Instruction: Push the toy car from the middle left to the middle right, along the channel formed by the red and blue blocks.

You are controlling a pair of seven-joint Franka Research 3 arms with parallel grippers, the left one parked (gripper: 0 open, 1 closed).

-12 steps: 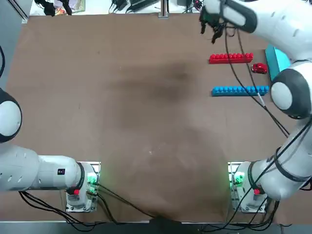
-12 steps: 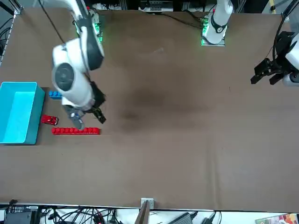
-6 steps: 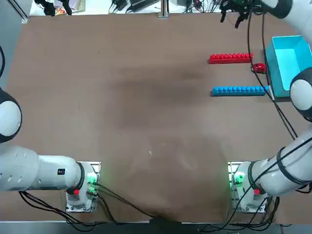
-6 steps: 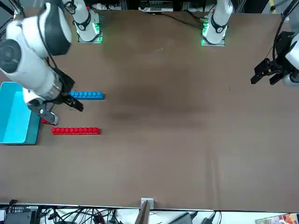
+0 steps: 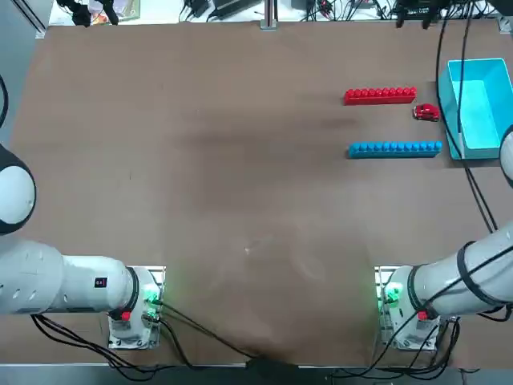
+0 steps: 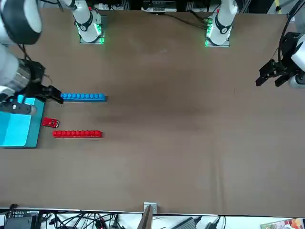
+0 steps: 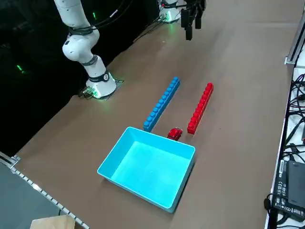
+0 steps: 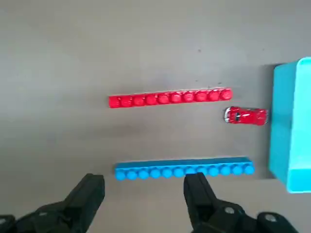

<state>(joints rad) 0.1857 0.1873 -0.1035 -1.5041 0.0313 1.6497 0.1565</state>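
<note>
The toy car [image 5: 426, 112] sat at the right-hand mouth of the channel [image 5: 381, 124], just past the end of the red bar [image 5: 380, 96], its far end close to the light-blue box [image 5: 483, 104]. The push looked all but finished, so the chief risk was overdoing it: another shove could have driven the car into the box wall. The blue bar [image 5: 394, 150] reached farther along. The right gripper [image 8: 146, 177] was raised above the table, its fingers spread wide and holding nothing; a careless descent might have knocked either bar askew.
</note>
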